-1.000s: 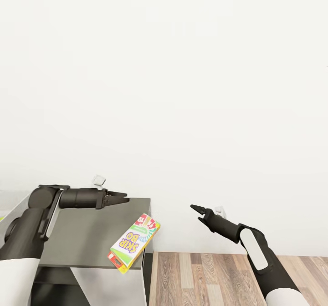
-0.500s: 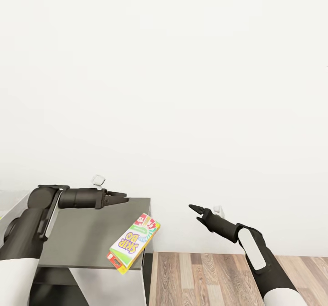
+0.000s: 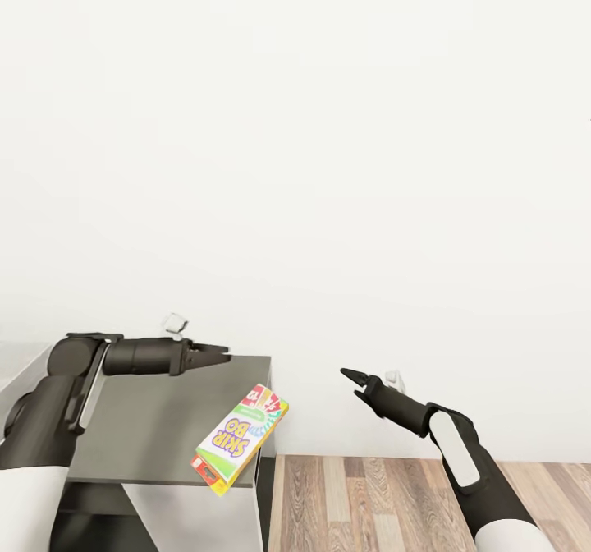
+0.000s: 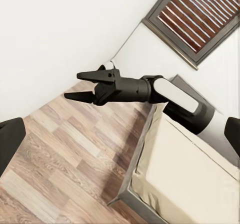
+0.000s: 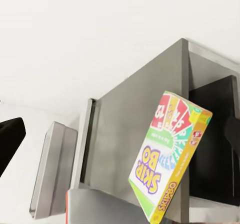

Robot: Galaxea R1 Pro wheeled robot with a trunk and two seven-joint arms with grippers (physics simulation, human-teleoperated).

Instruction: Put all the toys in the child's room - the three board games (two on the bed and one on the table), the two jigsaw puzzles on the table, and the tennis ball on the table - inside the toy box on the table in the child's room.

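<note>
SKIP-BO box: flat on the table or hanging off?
Hanging off. The SKIP-BO box lies tilted across the table corner, its lower end past the edge. Neither claw touches it.

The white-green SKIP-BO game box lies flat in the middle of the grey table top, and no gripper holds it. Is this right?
Not quite: the white-green SKIP-BO game box sits at the corner of the grey table top, overhanging its edge, as the head view shows. No gripper holds it.

Bright even render light, soft shadows, sharp, no glare.
</note>
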